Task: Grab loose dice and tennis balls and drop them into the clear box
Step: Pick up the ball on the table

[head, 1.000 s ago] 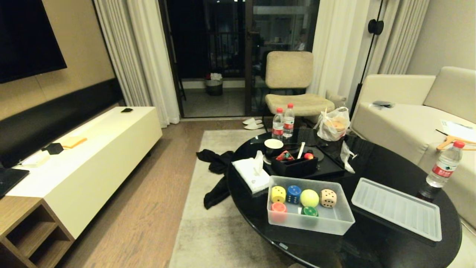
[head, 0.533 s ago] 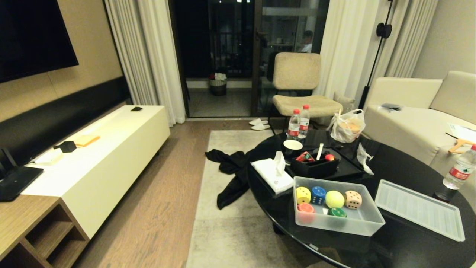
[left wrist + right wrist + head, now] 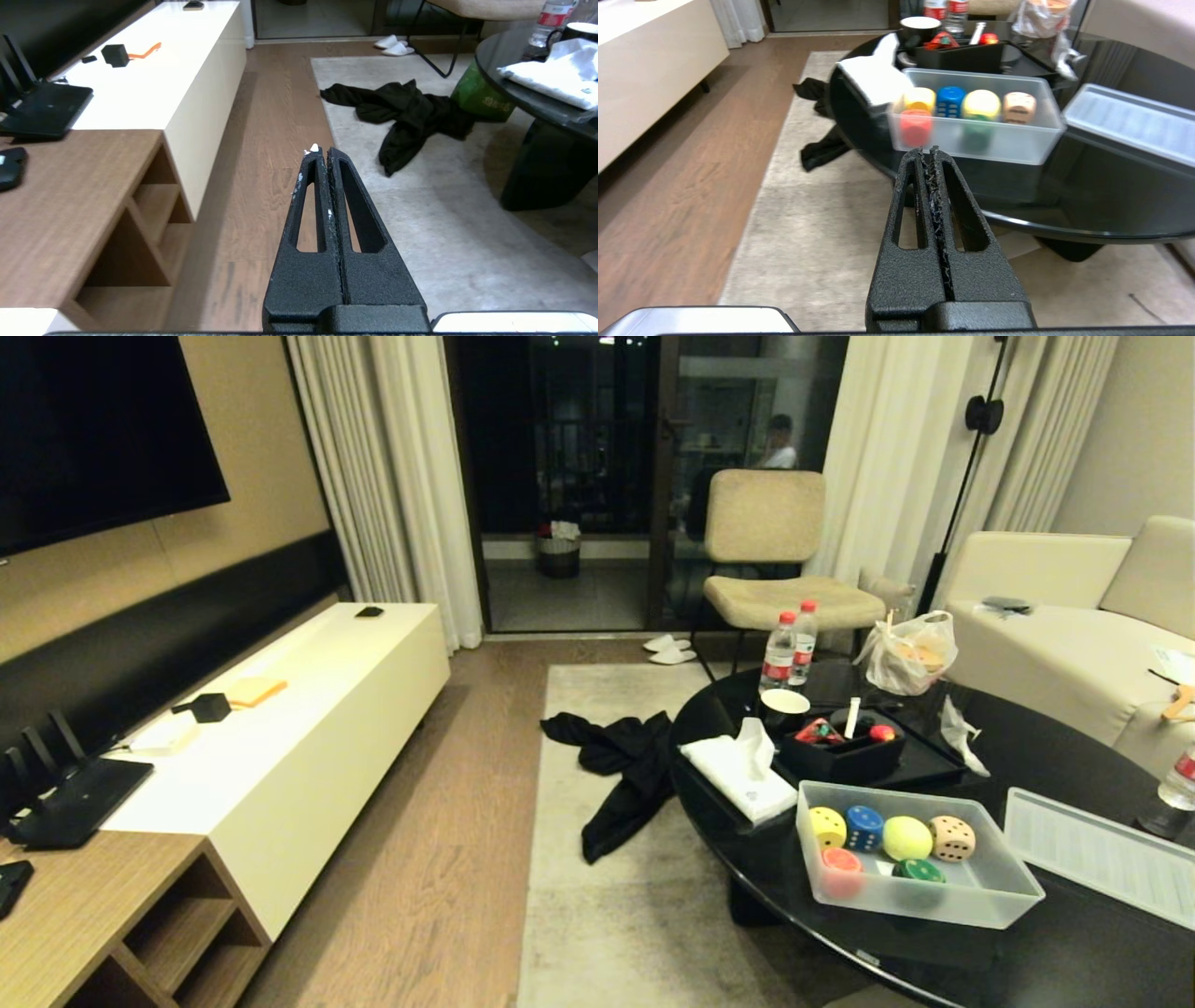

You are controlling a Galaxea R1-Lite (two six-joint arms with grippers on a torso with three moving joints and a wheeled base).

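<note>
On the round black surface point(image 3: 934, 952) in a living room, the clear box point(image 3: 1008, 894) holds five dice point(image 3: 864, 828) and one tennis ball point(image 3: 906, 837); its lid point(image 3: 1092, 854) lies beside. Left claw point(image 3: 320, 150) and right claw point(image 3: 927, 151) are pressed together, empty.

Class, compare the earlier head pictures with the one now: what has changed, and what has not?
Only the camera turned left: the whole scene slid right. The translucent clear box on the round black table keeps the same dice and tennis ball. Both grippers, left gripper and right gripper, are shut and empty.
</note>
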